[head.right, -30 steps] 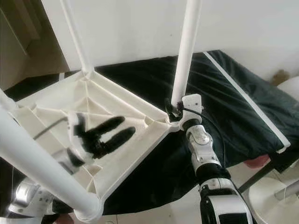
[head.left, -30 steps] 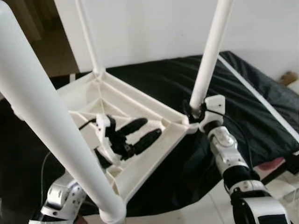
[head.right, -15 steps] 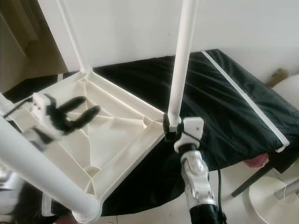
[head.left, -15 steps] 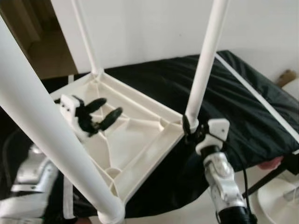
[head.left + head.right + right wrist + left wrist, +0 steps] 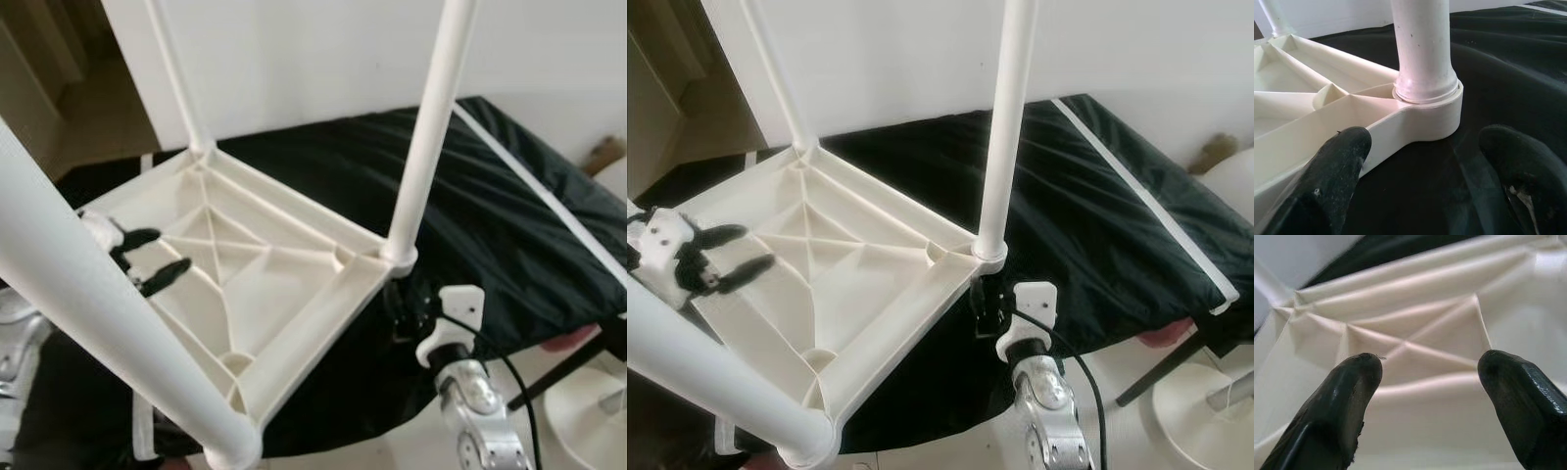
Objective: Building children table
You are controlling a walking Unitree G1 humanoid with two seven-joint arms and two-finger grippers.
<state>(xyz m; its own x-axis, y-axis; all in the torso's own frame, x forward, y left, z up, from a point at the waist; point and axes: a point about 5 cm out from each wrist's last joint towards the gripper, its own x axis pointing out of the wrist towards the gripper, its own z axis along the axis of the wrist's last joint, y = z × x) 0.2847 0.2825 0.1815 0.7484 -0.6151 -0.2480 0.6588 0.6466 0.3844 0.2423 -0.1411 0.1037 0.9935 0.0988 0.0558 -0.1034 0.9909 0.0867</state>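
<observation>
While your right gripper point(image 5: 982, 305) hangs wide open at the upturned table's point(image 5: 294, 284) four-o'clock corner, its leg point(image 5: 423, 147) could tip if you nudge it.

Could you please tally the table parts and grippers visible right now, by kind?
White legs: 3
White tabletop, upside down: 1
Open black grippers: 2, left gripper, right gripper
Total: 6
</observation>
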